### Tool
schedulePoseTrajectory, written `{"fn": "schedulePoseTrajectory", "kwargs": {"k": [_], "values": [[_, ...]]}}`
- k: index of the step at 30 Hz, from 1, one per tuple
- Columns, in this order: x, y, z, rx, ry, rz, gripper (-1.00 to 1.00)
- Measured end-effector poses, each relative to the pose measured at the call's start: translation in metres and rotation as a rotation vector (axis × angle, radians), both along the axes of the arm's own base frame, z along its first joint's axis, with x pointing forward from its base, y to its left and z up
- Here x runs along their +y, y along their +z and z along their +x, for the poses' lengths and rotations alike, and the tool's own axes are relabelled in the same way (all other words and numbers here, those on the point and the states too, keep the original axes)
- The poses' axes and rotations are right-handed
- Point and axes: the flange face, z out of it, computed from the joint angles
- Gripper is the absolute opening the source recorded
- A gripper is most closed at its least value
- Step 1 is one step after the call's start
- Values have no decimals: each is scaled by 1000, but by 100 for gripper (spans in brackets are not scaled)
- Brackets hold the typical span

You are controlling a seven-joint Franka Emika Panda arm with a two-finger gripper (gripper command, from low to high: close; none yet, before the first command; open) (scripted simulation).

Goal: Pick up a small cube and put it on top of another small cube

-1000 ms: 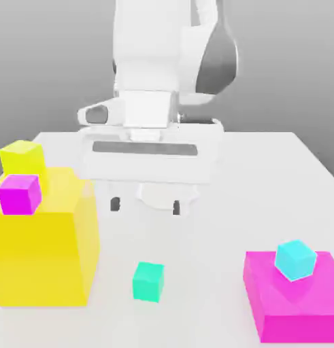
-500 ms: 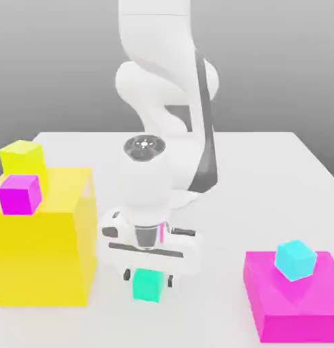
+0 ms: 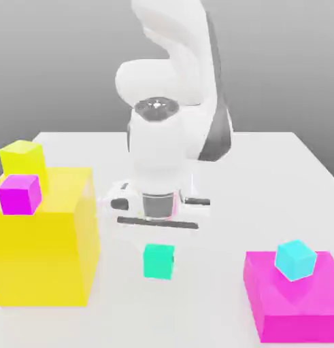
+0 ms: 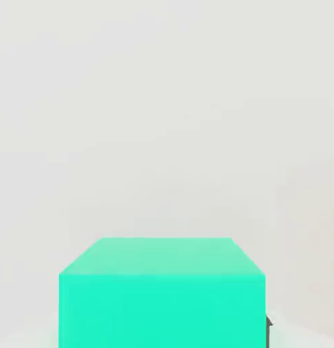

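Exterior view: your white Panda arm (image 3: 171, 129) hangs with its wrist pointing straight down over the white table (image 3: 264, 177). The gripper (image 3: 158, 255) is closed tight on the small plain teal-green cube (image 3: 158, 262), held between the big yellow block (image 3: 43, 251) and the magenta block (image 3: 295, 302). No writing legible.

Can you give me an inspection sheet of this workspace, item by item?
Surface: white table.
Job's things: small teal-green cube directly beneath the tool, appears raised off the table; small sky-cyan cube on the flat magenta block; small magenta cube on the big yellow block.
Clutter: smaller yellow block on top of the big one.
Grippers: tool shut on the teal-green cube, pointing down.
Cables: nothing seen.
Surroundings: plain grey backdrop; white arm behind the tool.
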Motion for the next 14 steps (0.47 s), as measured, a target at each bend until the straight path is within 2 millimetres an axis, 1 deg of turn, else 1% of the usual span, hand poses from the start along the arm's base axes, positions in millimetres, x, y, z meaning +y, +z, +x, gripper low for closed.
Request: {"fn": "schedulePoseTrajectory", "kwargs": {"k": [1,3,6,7,8,10,11,14], "values": [[32,12,3,0,91,1,-100],[87,36,4,0,244,1,-100],[160,73,-8,1,451,-1,-100],[172,71,-11,0,483,-3,-100],[178,63,-13,0,499,-4,-100],[181,38,-13,0,508,-5,-100],[181,28,-14,0,510,-5,100],[181,28,-14,0,510,-5,100]]}}
